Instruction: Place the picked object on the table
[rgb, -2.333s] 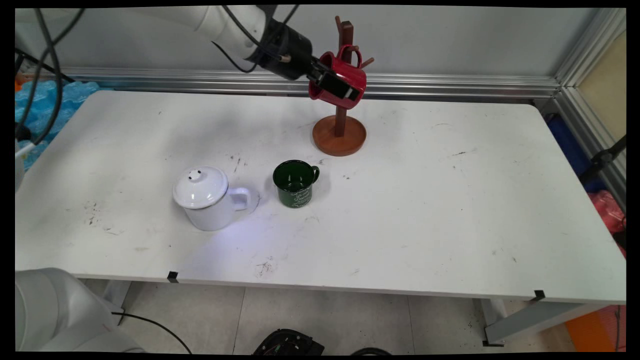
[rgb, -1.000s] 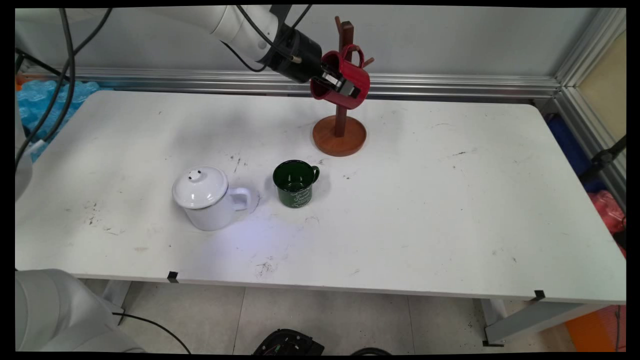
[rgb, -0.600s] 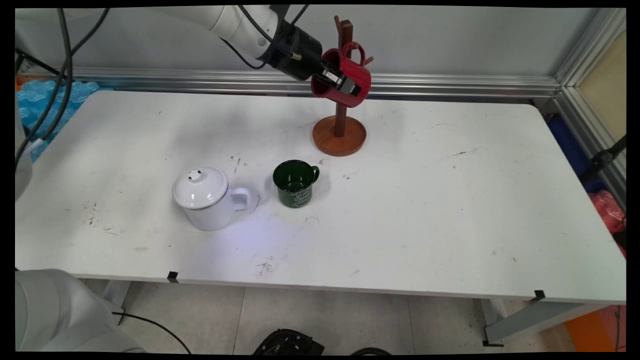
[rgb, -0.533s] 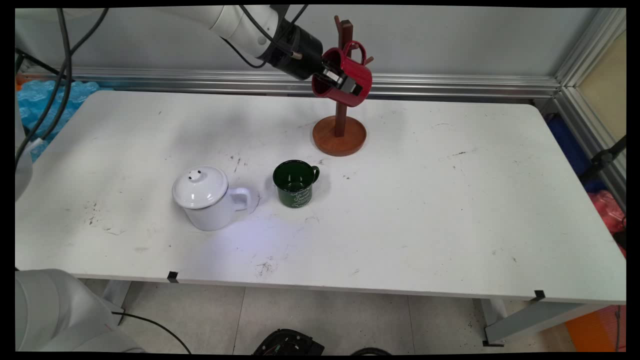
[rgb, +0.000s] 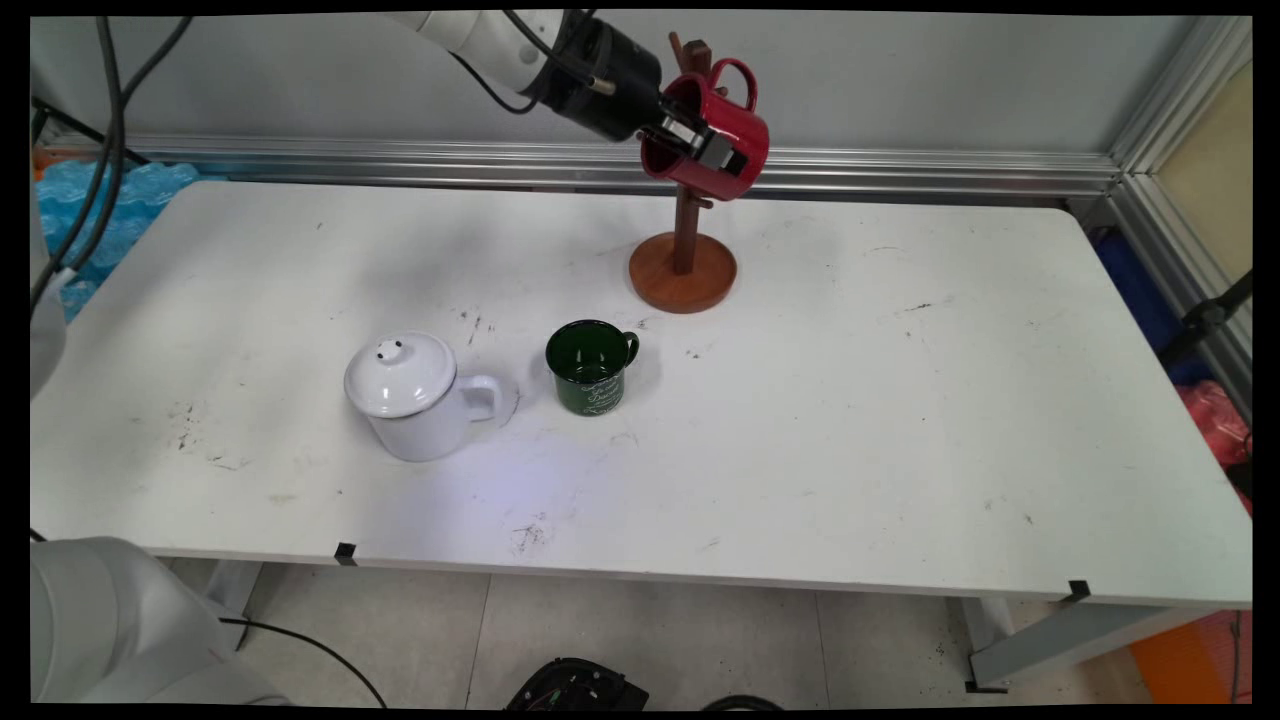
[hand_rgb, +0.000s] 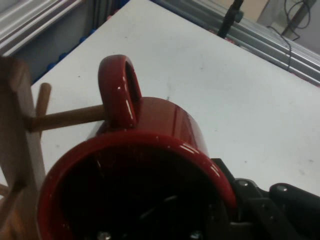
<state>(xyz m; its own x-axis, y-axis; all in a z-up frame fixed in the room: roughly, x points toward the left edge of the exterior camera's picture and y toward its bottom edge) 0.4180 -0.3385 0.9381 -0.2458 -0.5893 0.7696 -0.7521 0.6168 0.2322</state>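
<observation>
Red glossy enamel mug (rgb: 715, 125), pinched by its rim in the black two-finger gripper (rgb: 705, 152), has risen and shifted right in the last second. Its handle loop is still at the peg on the brown wooden mug tree (rgb: 684, 250), just beside the post, above the white table (rgb: 900, 400).

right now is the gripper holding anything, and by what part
The gripper holds the red mug by its rim and wall, one of the fingers inside the mouth and one outside; the handle is still at the mug tree's peg.
</observation>
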